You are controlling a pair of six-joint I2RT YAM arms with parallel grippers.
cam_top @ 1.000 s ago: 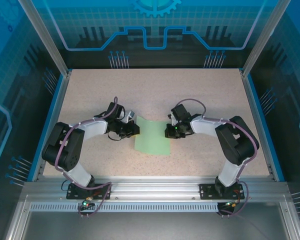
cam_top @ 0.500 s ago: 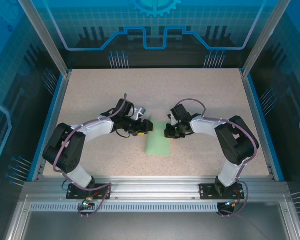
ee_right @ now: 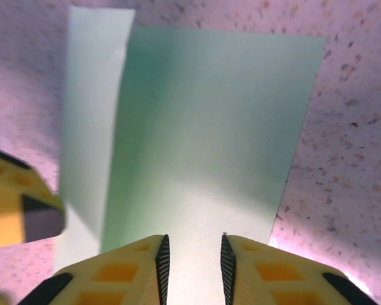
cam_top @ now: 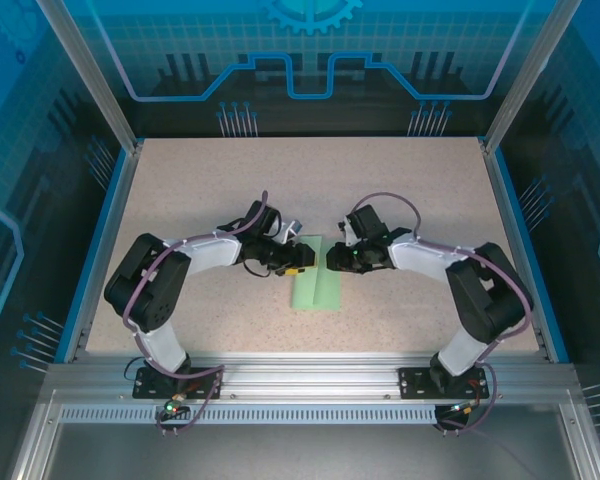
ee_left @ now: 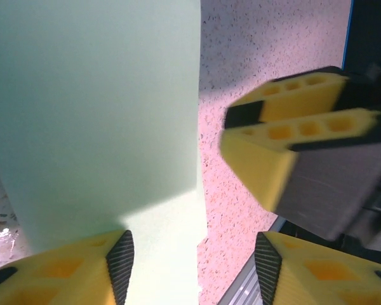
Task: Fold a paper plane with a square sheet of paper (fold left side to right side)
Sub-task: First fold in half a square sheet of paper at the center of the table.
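Left arm (cam_top: 195, 255) bent at the elbow, reaching inward, left gripper (cam_top: 298, 263) low, jaws well apart, right arm (cam_top: 430, 258) mirrored, right gripper (cam_top: 332, 260) low, facing it tip to tip, just beside, jaws parted by a narrow slit.

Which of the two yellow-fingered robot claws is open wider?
The left gripper: its yellow fingers stand far apart above the pale green folded paper sheet. The right gripper leaves just a narrow gap between its fingers.
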